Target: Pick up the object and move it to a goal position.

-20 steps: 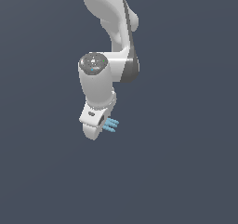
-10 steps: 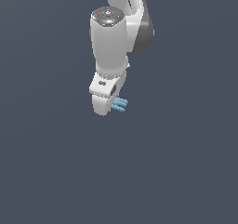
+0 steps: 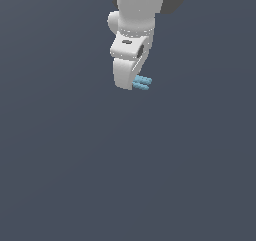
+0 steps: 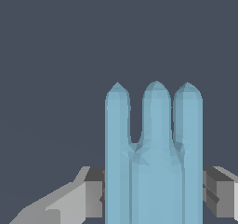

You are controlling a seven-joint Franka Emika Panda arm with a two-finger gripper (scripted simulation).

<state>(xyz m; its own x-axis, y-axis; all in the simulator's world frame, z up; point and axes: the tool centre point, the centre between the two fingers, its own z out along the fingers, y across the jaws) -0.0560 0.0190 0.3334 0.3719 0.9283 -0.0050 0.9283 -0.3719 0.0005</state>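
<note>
The object (image 3: 142,82) is a small light-blue piece of thin parallel bars. It sticks out sideways from the tips of my white gripper (image 3: 127,84) toward the exterior view's right. The gripper is shut on it and holds it up in the air, high in the exterior view. In the wrist view the object (image 4: 153,158) fills the middle with three rounded prongs pointing away, clamped between the grey fingers (image 4: 88,193) on either side. No goal marker shows in either view.
The white arm (image 3: 137,10) comes down from the top of the exterior view. Everything around it is a plain dark grey-blue background with no other objects or edges visible.
The arm has carried the object up and toward the exterior view's right. The wrist has turned on the way. The grip on the object is unchanged.
</note>
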